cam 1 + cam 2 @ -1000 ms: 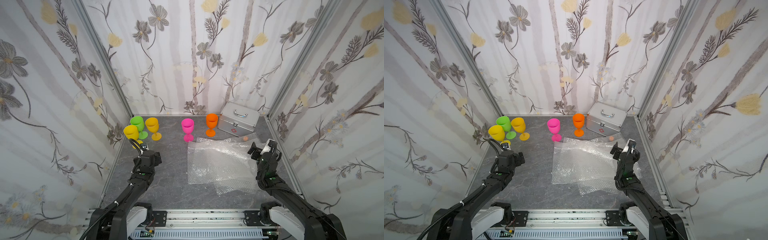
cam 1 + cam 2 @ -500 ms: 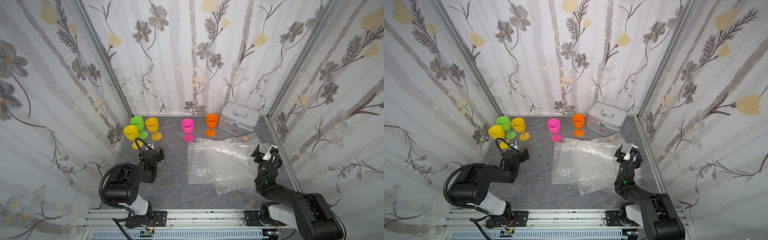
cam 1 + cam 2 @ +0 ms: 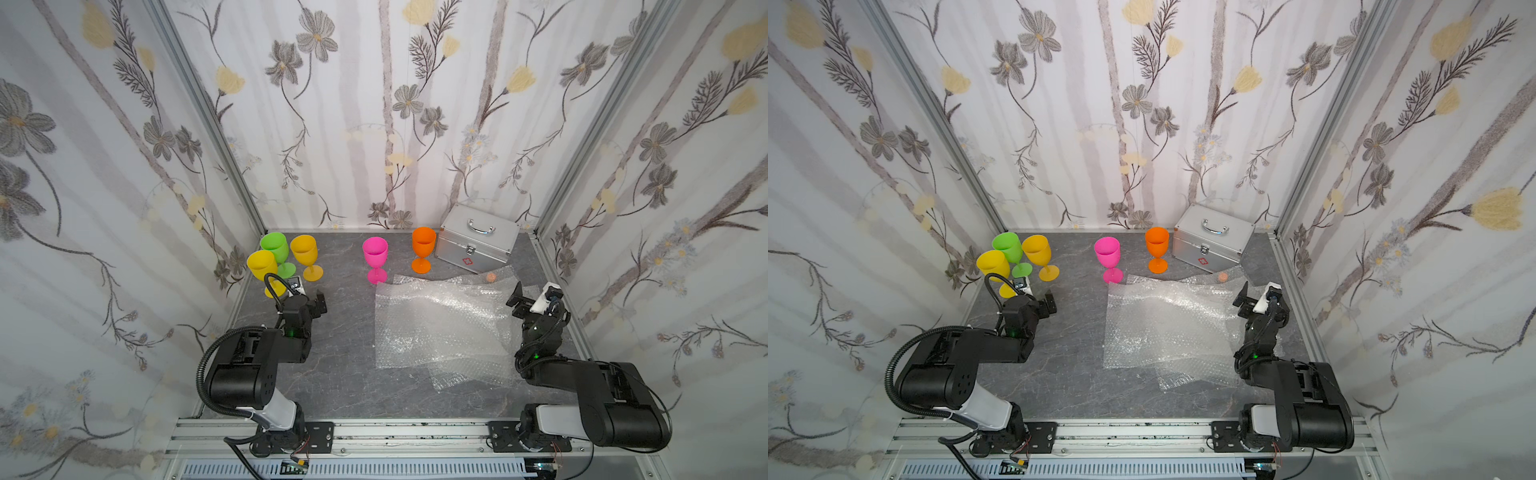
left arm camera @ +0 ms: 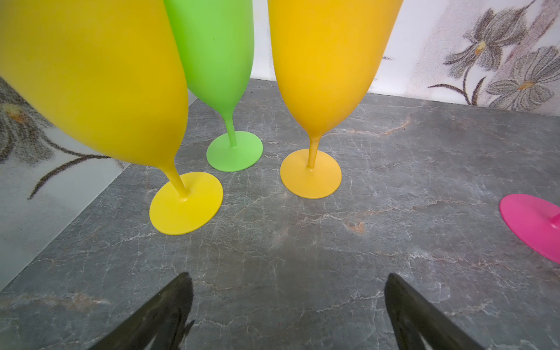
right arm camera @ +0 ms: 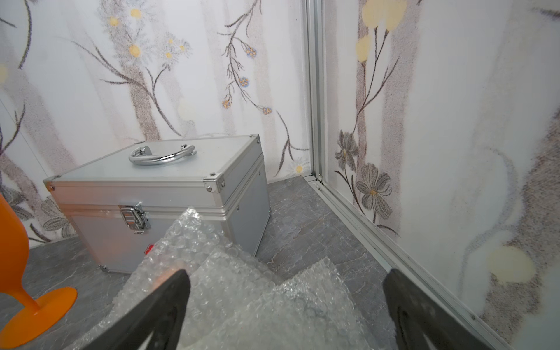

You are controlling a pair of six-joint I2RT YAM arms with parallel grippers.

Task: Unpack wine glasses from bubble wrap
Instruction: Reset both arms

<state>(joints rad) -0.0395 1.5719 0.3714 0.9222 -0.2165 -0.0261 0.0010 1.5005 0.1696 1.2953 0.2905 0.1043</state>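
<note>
Wine glasses [image 3: 375, 253] stand upright and bare; bubble wrap [image 3: 440, 324] lies flat, crinkled.

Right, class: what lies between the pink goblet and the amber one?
Nothing stands there: only bare grey tabletop separates the pink goblet from the amber goblet, as both top views show.

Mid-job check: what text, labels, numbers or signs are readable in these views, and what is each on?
Red cross outline, no letters: on the front of the silver case.
Dark marks on the white camera block at the left wrist: too small to read.
No words or numbers readable elsewhere.
</note>
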